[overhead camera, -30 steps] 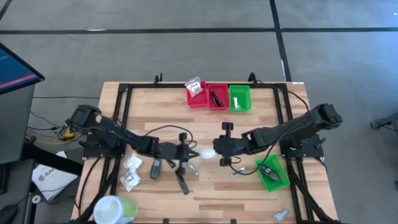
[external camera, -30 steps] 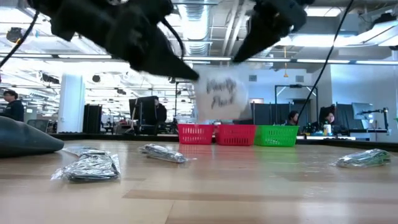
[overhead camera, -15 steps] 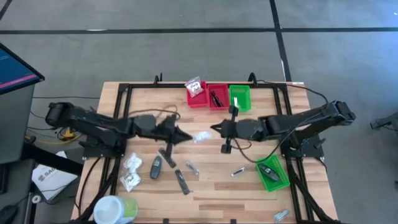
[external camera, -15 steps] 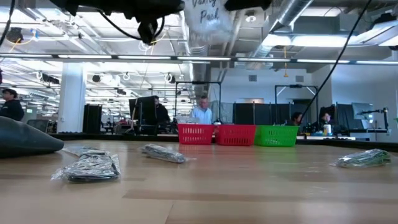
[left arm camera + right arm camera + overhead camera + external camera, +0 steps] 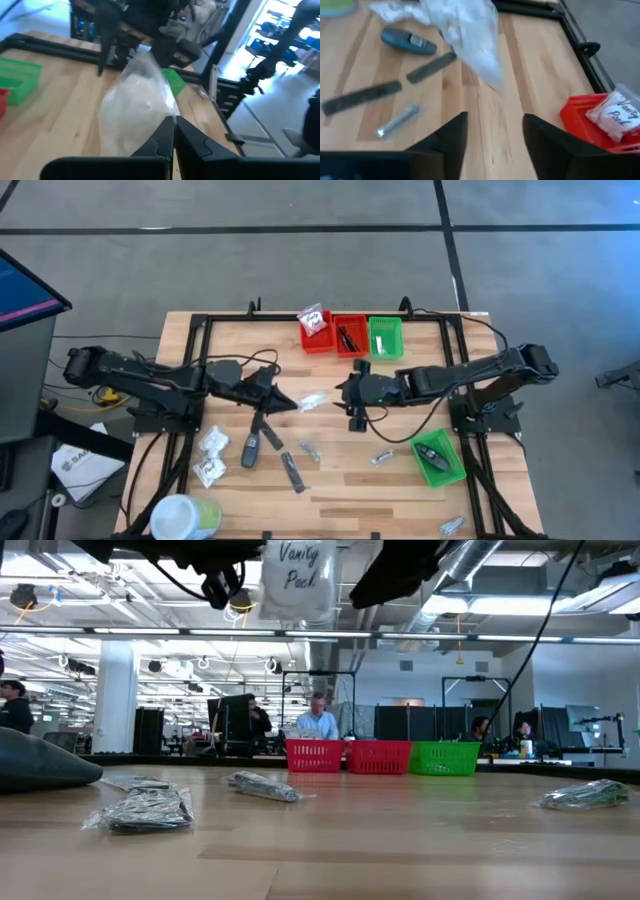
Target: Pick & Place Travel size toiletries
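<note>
A white crinkly clear-plastic packet [image 5: 313,401] marked "Vanity Pack" [image 5: 297,578] hangs high over the table's middle, with my left gripper [image 5: 291,404] shut on it. In the left wrist view the packet [image 5: 134,102] stands out beyond the shut fingers. My right gripper [image 5: 345,394] is just right of the packet. It is open [image 5: 492,135], and the packet [image 5: 470,30] is ahead of its fingers, not between them. More toiletries lie flat on the wood below: two packets [image 5: 211,455], a dark oval [image 5: 250,450], dark sticks [image 5: 290,472] and silvery sachets [image 5: 308,448]. My left gripper pinches the packet's edge [image 5: 168,113] between its two shut fingers. The fingers come nearly level from the table's left. The packet is lifted clear of the table and sticks out past the fingertips toward my right gripper.
Two red bins [image 5: 316,332] [image 5: 349,337] and a green bin [image 5: 385,338] stand in a row at the far edge; the left red one holds a packet. Another green bin [image 5: 436,457] lies near right. A white-and-green tub [image 5: 185,516] is at the near left corner.
Both grippers rose with the packet between them and moved toward the far edge. My left arm drew back toward the table's left. My right gripper has let go and now stands apart from the packet, which stays lifted in my left gripper.
</note>
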